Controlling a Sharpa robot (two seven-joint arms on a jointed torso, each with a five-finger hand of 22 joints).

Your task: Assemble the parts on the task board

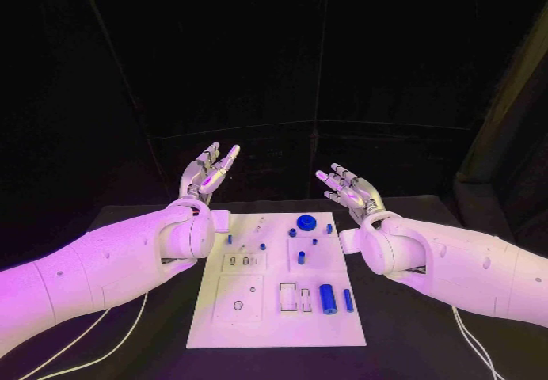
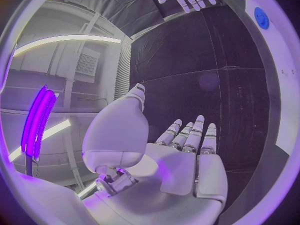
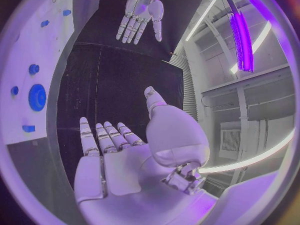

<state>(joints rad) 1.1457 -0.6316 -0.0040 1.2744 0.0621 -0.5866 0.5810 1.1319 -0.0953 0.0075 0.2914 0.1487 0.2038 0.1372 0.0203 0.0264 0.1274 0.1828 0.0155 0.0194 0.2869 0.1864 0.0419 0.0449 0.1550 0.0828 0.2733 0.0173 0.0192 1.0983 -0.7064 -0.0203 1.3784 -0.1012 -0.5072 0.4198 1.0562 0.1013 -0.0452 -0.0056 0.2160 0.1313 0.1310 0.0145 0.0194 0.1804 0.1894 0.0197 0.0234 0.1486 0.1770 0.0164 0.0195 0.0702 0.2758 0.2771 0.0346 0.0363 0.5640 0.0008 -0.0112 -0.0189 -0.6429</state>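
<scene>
The left robot hand (image 1: 210, 176) and the right robot hand (image 1: 349, 190) are held up with fingers apart, empty. The task board (image 1: 274, 332) is laid between and below them. One blue part (image 1: 328, 298) should be reached for slowly.

We seem to be in a lab or test cell: a black-draped table (image 1: 149, 218) against dark curtains, bare white wall panels with a louvred vent (image 2: 87, 62), and glowing purple tube lights (image 3: 240, 35).

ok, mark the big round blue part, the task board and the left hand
big round blue part (image 1: 306, 221), head view, its top face
task board (image 1: 217, 328), head view, bare near corner
left hand (image 1: 208, 176), head view, palm below the fingers
</scene>
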